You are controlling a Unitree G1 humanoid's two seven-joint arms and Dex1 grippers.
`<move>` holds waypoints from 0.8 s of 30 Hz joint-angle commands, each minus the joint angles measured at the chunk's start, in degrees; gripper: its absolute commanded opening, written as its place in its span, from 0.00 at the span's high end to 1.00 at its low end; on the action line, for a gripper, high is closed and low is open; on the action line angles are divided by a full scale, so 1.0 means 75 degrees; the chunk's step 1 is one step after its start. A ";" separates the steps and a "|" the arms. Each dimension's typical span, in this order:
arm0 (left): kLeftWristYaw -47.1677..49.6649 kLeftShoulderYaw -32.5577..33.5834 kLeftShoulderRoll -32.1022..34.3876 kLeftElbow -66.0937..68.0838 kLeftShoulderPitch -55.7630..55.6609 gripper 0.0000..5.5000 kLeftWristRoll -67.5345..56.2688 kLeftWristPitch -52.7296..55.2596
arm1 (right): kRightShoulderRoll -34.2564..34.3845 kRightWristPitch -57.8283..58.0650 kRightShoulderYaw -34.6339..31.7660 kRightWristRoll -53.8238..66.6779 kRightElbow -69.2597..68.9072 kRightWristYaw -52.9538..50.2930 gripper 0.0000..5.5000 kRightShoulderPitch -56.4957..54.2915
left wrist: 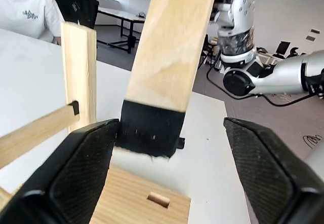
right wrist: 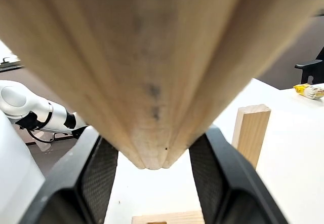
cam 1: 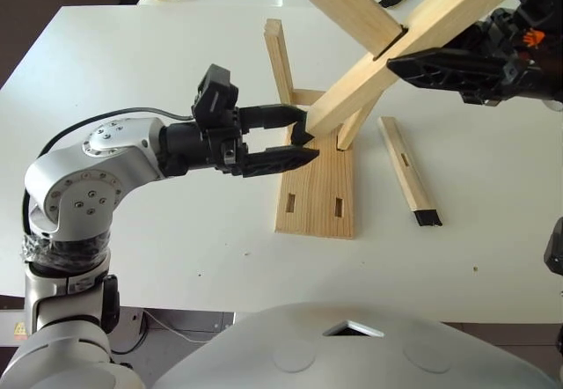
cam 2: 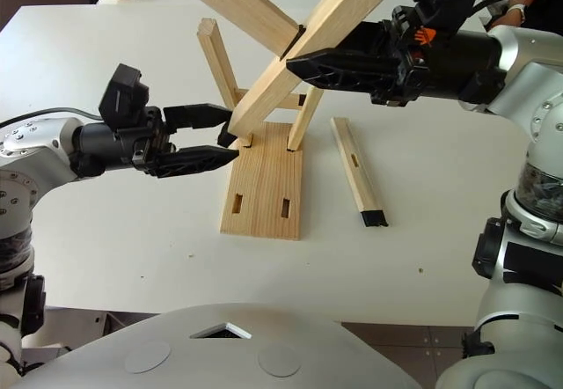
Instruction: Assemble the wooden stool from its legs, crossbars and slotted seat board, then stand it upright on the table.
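Left gripper spread wide about the black-capped foot of the held leg, over the far end of the seat board, flat on the tabletop toward its near edge. Right gripper clamped on that tilted leg. Roughly halfway, at a guess: upright legs with crossbar at the board's far end, near slots vacant, loose leg flat beside the board's right edge. From the left wrist, foot against one finger, above the board, unslotted; from the head, unclear.

We log bare counter on the seat board's near side; slanted leg bars passage above; loose leg lies right.
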 commanded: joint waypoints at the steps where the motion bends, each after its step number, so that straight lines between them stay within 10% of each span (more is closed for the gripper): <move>1: -0.0910 0.0171 0.0708 -0.0202 0.0766 0.31 0.0679 -0.0437 | -0.0638 -0.0233 -0.0416 -0.0394 -0.0335 0.0209 0.64 0.0383; 24: -0.1092 0.1274 0.0754 0.0559 0.1024 0.31 0.1211 -0.1159 | -0.0933 -0.2966 0.1067 -0.3900 -0.2160 0.0940 0.64 0.4259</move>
